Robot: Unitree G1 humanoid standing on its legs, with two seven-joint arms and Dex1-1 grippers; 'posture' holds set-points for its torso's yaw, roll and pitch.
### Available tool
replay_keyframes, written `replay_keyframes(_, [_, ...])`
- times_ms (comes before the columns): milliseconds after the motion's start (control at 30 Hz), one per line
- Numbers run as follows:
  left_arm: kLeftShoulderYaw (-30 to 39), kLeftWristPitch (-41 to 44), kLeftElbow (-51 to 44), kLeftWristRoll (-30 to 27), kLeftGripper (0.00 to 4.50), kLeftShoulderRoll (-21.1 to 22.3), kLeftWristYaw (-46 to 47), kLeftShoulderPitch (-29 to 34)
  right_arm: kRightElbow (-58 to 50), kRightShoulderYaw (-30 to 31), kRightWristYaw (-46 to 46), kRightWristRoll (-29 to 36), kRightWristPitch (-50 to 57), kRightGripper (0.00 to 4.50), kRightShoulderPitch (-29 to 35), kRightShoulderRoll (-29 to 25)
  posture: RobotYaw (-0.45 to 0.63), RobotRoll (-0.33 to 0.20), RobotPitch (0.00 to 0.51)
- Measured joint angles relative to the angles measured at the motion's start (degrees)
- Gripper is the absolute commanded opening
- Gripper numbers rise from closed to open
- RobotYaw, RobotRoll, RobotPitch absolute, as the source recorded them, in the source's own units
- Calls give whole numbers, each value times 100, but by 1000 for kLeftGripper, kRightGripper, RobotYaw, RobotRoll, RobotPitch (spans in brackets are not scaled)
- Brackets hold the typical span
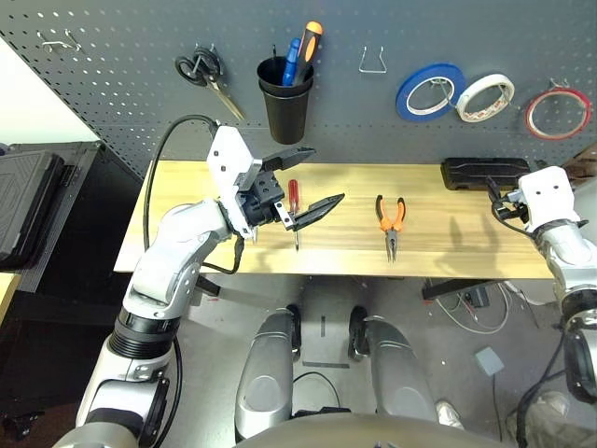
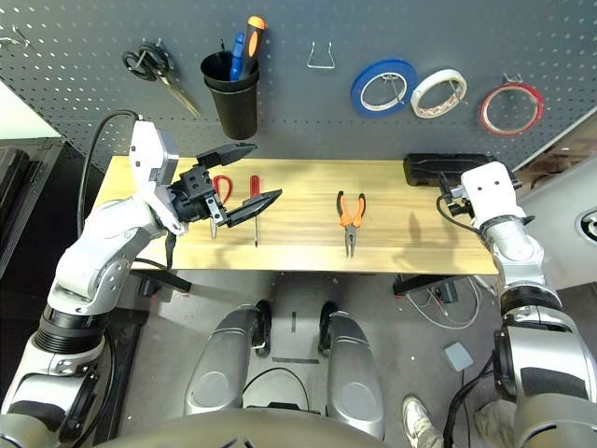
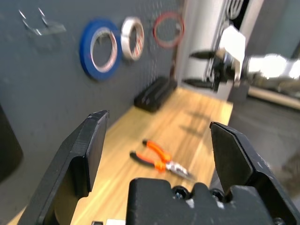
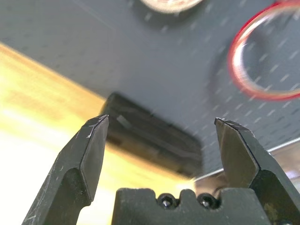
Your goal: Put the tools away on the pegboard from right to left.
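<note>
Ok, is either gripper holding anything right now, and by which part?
Nothing is held. The left gripper is open above the table, and the right gripper is open and empty, facing the pegboard.

**Reds and oranges on dark grey and pale wood**

The pegboard [image 1: 121, 84] is dark grey, dotted all over with a regular grid of small pale holes. On it hang a thin red tape ring [image 1: 558, 113], a white tape roll [image 1: 484, 97] and a blue tape roll [image 1: 430, 91], beside black-handled scissors [image 1: 199, 67] and a black cup [image 1: 285, 98] holding blue and orange handles. The tabletop [image 1: 438, 233] is light yellow wood grain. On it lie orange-and-black-handled pliers [image 1: 391, 222], a red-handled screwdriver [image 1: 293, 201], red-handled scissors [image 2: 220, 191] and a black box [image 1: 485, 172]. Both the left gripper [image 1: 312, 177] and the right gripper [image 4: 159, 154] have black fingers on white and silver arms.
</note>
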Motion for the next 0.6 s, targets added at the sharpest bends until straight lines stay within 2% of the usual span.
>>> replay_keyframes(100, [-172, 163, 29, 304, 4500, 239, 1, 131, -467, 71, 314, 128, 769, 4485, 258, 252, 159, 0, 230])
replay_keyframes(267, [-324, 428, 226, 675, 4500, 482, 0, 146, -2055, 158, 536, 442, 2563, 4485, 691, 732, 161, 0, 232])
replay_keyframes(433, [-485, 555, 275, 1041, 4500, 670, -15, 137, -3469, 170, 416, 816, 4903, 4485, 749, 1126, 161, 0, 232])
replay_keyframes(600, [-735, 563, 549, 1508, 4500, 902, -116, 138, -4008, 160, 23, 986, 6612, 4485, 566, 1514, 171, 0, 241])
